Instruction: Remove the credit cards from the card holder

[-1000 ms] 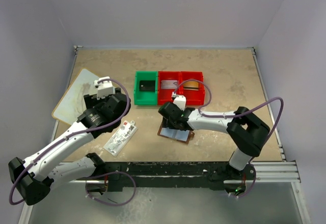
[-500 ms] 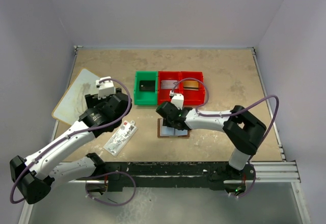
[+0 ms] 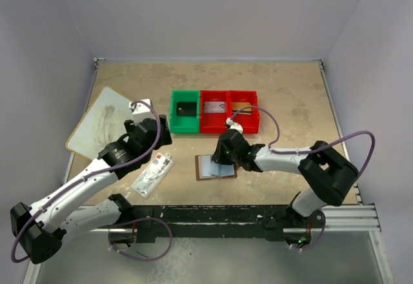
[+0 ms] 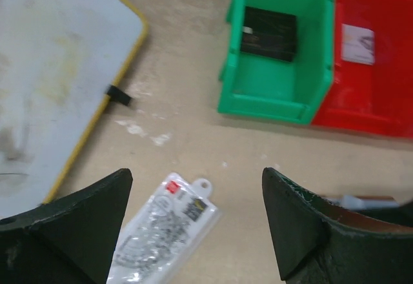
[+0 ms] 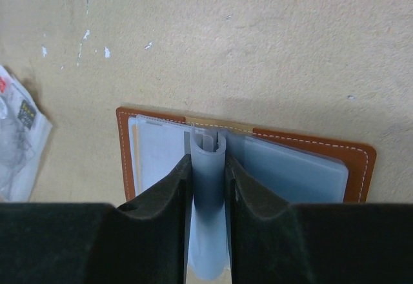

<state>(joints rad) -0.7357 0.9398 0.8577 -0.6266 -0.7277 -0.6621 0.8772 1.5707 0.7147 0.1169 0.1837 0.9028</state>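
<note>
The brown leather card holder (image 3: 205,175) lies open on the table in front of the bins, pale bluish pockets up. In the right wrist view its leather edge (image 5: 310,144) frames the pockets (image 5: 290,174). My right gripper (image 3: 226,155) (image 5: 208,168) is shut on a curled clear pocket leaf standing up from the spine. My left gripper (image 3: 162,132) (image 4: 197,223) is open and empty above the table, left of the holder. A black card (image 3: 186,109) (image 4: 269,33) lies in the green bin. A pale card (image 3: 214,107) (image 4: 358,43) and a brownish card (image 3: 242,108) lie in the red bins.
A green bin (image 3: 184,128) and two red bins (image 3: 213,126) stand in a row behind the holder. A clear plastic packet (image 3: 153,174) (image 4: 161,232) lies below the left gripper. A white board with a yellow edge (image 3: 97,126) (image 4: 51,84) lies at the left.
The card holder has turned and slid a little left. My right gripper has moved to its right side, gripping the pocket leaf. My left gripper has moved right, toward the green bin.
</note>
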